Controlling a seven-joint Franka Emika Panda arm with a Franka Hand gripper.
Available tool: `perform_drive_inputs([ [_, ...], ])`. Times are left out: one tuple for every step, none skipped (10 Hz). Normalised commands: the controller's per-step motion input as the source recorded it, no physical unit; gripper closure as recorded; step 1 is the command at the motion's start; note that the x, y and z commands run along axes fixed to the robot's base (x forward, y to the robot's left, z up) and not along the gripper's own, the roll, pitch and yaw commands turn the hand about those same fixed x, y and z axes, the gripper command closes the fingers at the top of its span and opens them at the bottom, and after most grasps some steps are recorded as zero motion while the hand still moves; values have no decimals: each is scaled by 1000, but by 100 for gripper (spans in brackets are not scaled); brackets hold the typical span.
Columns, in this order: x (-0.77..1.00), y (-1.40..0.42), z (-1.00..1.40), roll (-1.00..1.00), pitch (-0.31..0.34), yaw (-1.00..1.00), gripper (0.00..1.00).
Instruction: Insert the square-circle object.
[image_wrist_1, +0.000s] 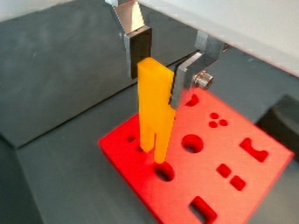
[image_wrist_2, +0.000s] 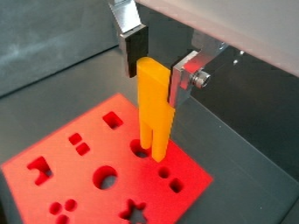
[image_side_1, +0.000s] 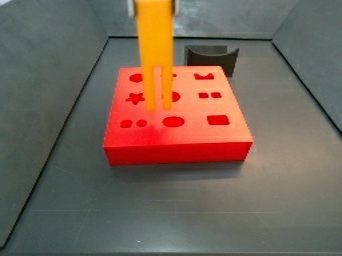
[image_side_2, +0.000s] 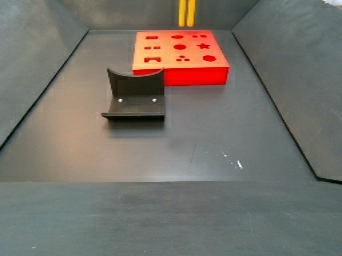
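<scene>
The gripper (image_wrist_1: 162, 63) hangs above the red block (image_wrist_1: 222, 149), its fingers (image_wrist_2: 184, 77) clamped on the upright square-circle object (image_wrist_1: 155, 101), prongs clear above the block's face.

My wrist views look down close past the end effector (image_wrist_1: 162, 63); my side views face the red block (image_side_1: 178, 125) from opposite ends.
</scene>
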Motion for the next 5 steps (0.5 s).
perform_drive_inputs([
  [-346,-54,-214,0,-67,111,100],
  [-197,0,-86,3,-11,0,100],
  [-180,0,0,26,0,-26,100],
  [-211,0,0,24,14,-89,100],
  [-69,0,-63,27,0,-94,100],
])
